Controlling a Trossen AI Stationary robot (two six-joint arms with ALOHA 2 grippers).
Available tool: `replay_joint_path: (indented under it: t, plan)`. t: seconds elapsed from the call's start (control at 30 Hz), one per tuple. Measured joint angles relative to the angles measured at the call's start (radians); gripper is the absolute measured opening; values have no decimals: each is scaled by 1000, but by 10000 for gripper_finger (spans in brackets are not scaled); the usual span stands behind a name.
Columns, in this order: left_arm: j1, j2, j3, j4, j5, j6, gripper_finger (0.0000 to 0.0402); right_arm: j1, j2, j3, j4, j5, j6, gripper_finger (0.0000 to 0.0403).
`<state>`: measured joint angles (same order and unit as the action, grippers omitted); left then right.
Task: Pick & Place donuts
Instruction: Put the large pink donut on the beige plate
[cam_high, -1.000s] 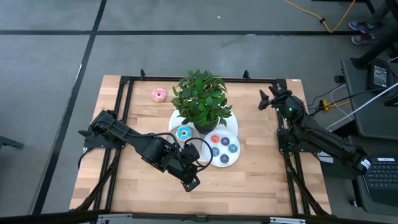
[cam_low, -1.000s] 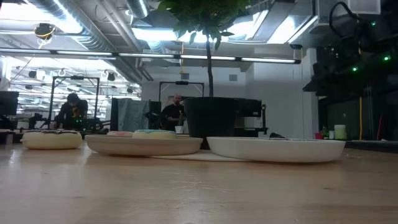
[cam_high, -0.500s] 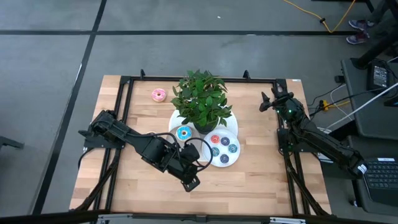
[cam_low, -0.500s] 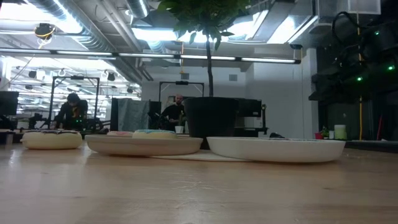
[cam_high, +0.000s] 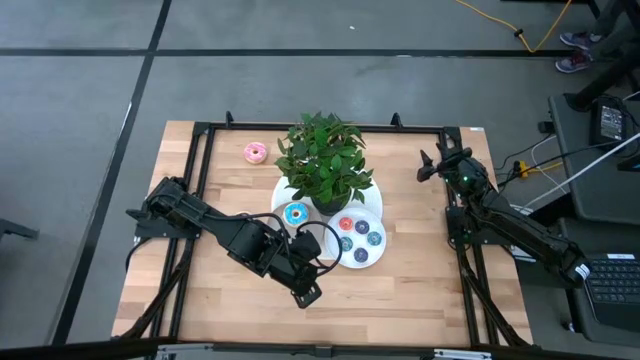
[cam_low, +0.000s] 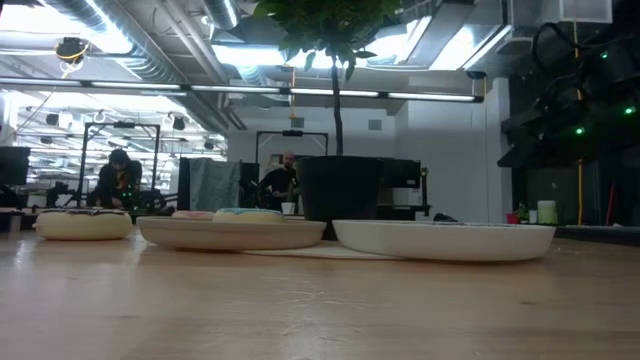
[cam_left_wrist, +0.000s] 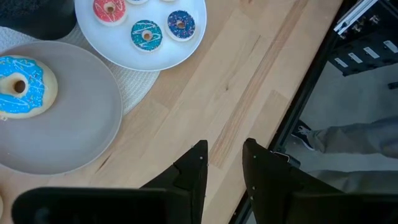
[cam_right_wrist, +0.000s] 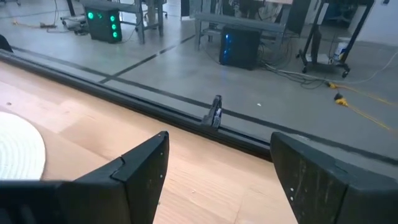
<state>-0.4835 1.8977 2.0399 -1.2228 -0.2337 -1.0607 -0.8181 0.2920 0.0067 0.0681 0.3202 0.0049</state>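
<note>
A pink donut (cam_high: 255, 152) lies flat on the table near its far left corner. A larger light-blue donut (cam_high: 295, 213) (cam_left_wrist: 18, 87) rests on a grey plate (cam_left_wrist: 74, 124). Several mini donuts (cam_high: 360, 238), among them a pink (cam_left_wrist: 109, 9), a teal (cam_left_wrist: 147, 34) and a dark blue one (cam_left_wrist: 180, 23), sit on a white plate (cam_left_wrist: 155, 56). My left gripper (cam_high: 308, 295) (cam_left_wrist: 225, 149) hovers over bare wood near the table's front, just nearer than the plates, narrowly open. My right gripper (cam_high: 430, 160) (cam_right_wrist: 217, 146) is wide open above the far right of the table, holding nothing.
A potted plant (cam_high: 325, 160) in a dark pot (cam_low: 340, 190) stands between the plates and the table's far edge, its leaves overhanging the grey plate. A white woven mat (cam_right_wrist: 18, 149) lies under the plates. A black frame rail (cam_high: 200, 135) borders the table. Bare wood runs along the near edge.
My right arm has shifted slightly, and its green lights sit lower in the low view than a second ago. Its gripper stays open over the far right of the table. The donuts and plates have not moved.
</note>
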Motion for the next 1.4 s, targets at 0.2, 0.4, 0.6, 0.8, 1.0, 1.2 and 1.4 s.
replay_joint_path:
  t: [0.2, 0.4, 0.6, 0.8, 1.0, 1.2, 1.4]
  plan:
    - [0, 0, 0, 0, 0, 0, 93, 0, 0, 0, 1, 0, 18, 278]
    - [0, 0, 0, 0, 0, 0, 94, 0, 0, 0, 1, 0, 40, 278]
    - [0, 0, 0, 0, 0, 0, 91, 0, 0, 0, 1, 0, 40, 278]
    - [0, 0, 0, 0, 0, 0, 95, 0, 0, 0, 1, 0, 43, 278]
    - [0, 0, 0, 0, 0, 0, 93, 0, 0, 0, 1, 0, 42, 278]
    - [0, 0, 0, 0, 0, 0, 95, 0, 0, 0, 1, 0, 41, 278]
    - [0, 0, 0, 0, 24, -41, 91, 0, 0, 0, 1, 0, 41, 278]
